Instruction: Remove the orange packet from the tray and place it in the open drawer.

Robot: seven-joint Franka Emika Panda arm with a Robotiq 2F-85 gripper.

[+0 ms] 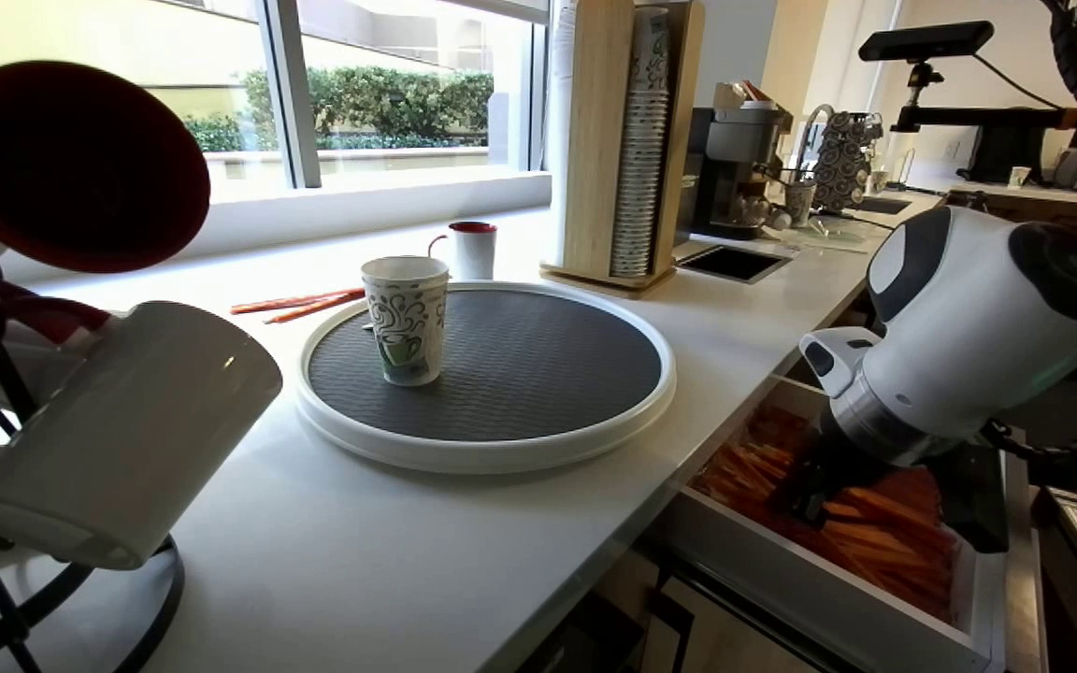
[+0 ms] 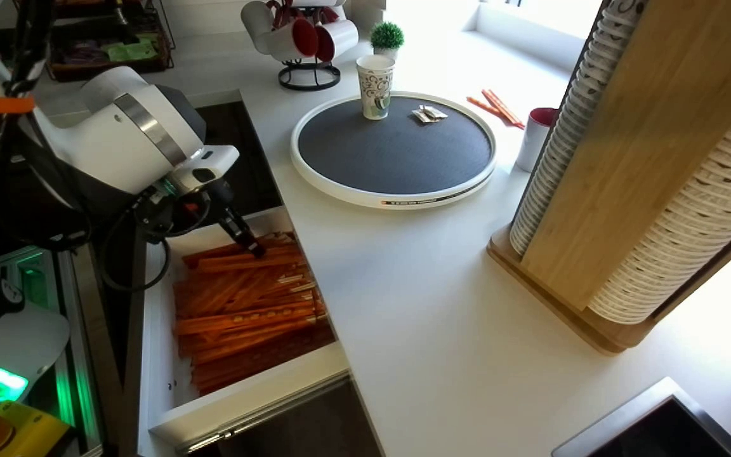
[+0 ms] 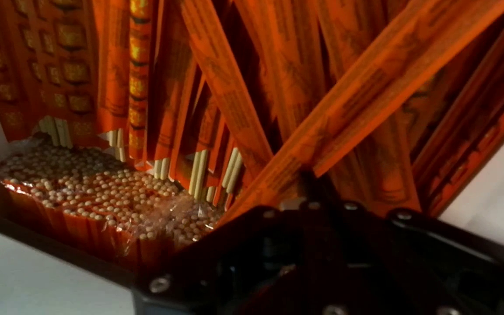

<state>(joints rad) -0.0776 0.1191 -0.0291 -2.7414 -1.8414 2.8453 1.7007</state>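
At left in an exterior view, my gripper hangs inside the drawer over heaped packets. My jaws are together and look clamped on the orange packet, which slants across them. I should part the jaws gently, then rise straight, clear of the walls. Rightward, the pale counter carries the tray with a paper cup, then a red-lined mug and a wooden cup tower near the window.

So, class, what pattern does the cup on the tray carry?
The cup is white with dark swirls and a green teacup motif, clearest in an exterior view.
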